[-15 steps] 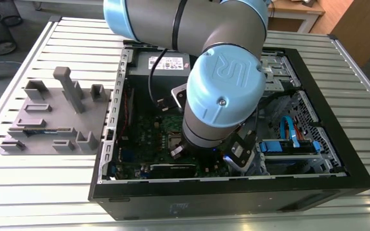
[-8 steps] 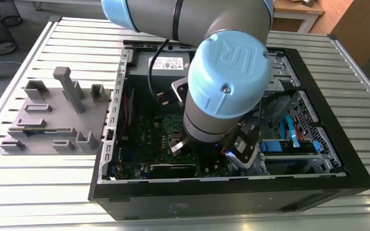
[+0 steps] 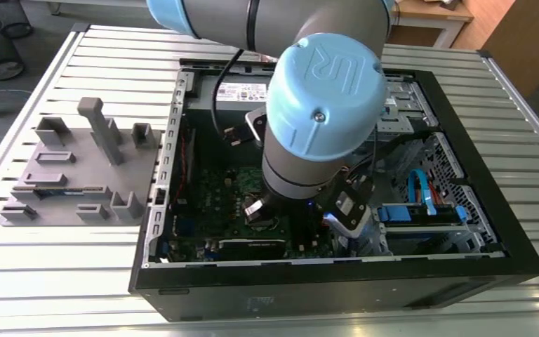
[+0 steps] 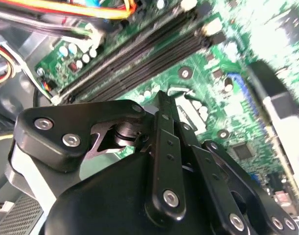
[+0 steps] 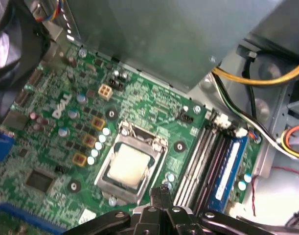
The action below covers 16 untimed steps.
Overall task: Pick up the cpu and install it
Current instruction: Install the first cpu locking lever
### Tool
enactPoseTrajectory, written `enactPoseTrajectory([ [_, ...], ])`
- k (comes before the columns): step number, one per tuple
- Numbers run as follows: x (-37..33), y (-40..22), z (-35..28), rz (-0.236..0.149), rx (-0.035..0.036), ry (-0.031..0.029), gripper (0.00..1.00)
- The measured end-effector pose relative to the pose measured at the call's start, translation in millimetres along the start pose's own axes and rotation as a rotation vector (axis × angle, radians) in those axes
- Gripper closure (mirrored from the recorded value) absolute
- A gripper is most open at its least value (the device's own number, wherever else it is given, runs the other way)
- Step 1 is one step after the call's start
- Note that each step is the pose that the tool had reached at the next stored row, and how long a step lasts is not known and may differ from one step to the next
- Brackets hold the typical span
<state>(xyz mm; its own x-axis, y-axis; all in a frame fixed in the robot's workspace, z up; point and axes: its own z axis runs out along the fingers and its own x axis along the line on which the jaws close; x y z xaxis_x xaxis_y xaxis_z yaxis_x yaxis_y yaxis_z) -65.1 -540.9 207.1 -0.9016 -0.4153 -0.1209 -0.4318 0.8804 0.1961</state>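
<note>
The tool (image 5: 159, 195) has its fingers pressed together with nothing between them, poised over the green motherboard (image 5: 46, 161). Just beyond its tips the cpu (image 5: 127, 165) lies flat, metal top up, inside the socket frame (image 5: 106, 182). Memory slots (image 5: 200, 154) run beside the tool. A white logo (image 5: 61, 106) is printed farther off on the board. In the second wrist view the tool's own linkage hides most of the socket. In the exterior view the arm (image 3: 330, 91) covers the socket within the computer case (image 3: 344, 281) on the slatted surface (image 3: 110, 56).

**CPU (image 5: 127, 166): SEATED IN SOCKET**

The cpu is a small flat square with a pale silvery top. It lies level inside the metal socket frame (image 5: 139, 141) on the green board (image 5: 154, 103). Taking the memory slots (image 5: 203, 156) as its 3 o'clock, the yellow square components (image 5: 89, 141) stand at 9 o'clock.
</note>
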Motion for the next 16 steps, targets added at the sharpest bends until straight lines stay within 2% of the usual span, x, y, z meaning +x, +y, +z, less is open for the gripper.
enactPoseTrajectory([
  [9, 10.1, 22.9, 3.4, 0.000, 0.0007, -0.0014, 0.89],
  [13, 14.2, 26.4, 3.6, 0.000, 0.0022, -0.0045, 0.89],
  [16, 14.5, 29.0, 2.9, 0.000, 0.0033, -0.0066, 0.89],
])
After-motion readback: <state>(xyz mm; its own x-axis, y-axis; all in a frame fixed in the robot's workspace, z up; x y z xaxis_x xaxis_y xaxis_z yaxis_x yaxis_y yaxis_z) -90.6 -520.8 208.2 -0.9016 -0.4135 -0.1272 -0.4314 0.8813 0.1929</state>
